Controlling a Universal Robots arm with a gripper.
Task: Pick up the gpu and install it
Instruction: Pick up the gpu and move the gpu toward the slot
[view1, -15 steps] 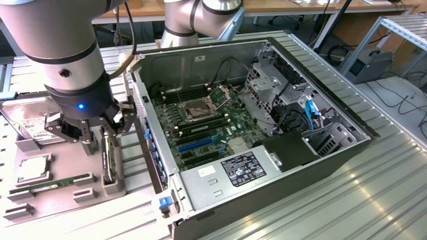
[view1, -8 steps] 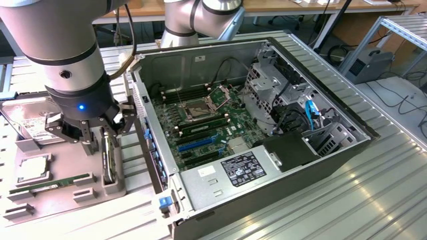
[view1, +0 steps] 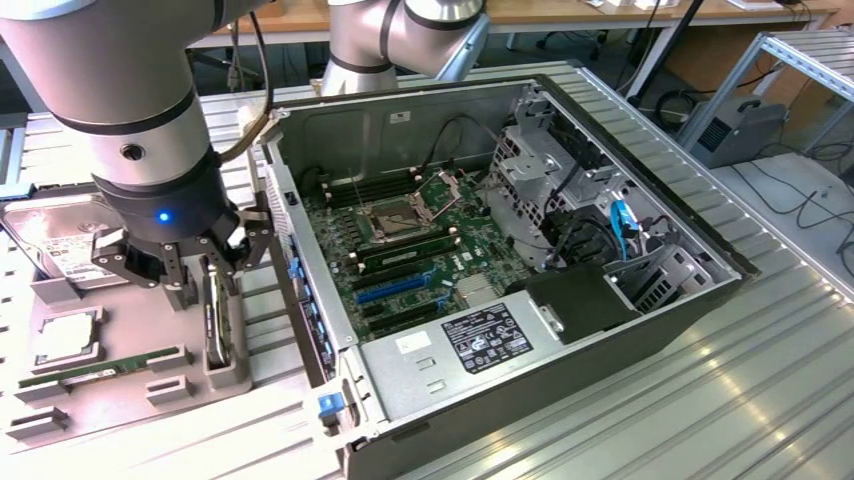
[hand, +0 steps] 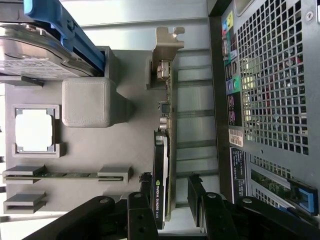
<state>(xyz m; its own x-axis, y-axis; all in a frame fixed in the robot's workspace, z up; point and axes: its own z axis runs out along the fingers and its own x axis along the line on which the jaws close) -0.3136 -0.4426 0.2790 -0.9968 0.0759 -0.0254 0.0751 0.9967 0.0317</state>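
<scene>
Ribbed metal table (view1: 721, 400), with two things on it: a grey moulded fixture tray (view1: 127, 400) at the exterior view's left and an open black-and-silver PC case (view1: 400, 370) just beside it.

The gpu (view1: 212, 315), a slim black card with a pale metal bracket (hand: 167, 42) at one end, stands on edge in a slot along the tray side nearest the case. Not lifted, not installed.

The gripper (view1: 200, 285) is open and hangs over the card. Its black fingers (hand: 146, 182) straddle the end opposite the bracket, one on each face. On the circuit-board face there's a visible gap. On the black face the finger sits close; I can't tell if it touches.

Room: tight on the case side, where the perforated case panel (hand: 270, 90) runs parallel to the card with only a narrow strip of table between. On the tray side a square grey block (hand: 85, 102) stands near the card's middle. Open above.

Other tray items are well apart from the card:
- silver hard drive with white label (view1: 54, 235)
- square silver processor chip in a frame (view1: 64, 340)
- narrow green memory stick (view1: 100, 368)

Inside the case: a green motherboard (view1: 400, 240) with a blue slot (view1: 394, 285), flanked by a grey drive cage (view1: 534, 170), a black shroud (view1: 581, 300) and loose cables.
</scene>
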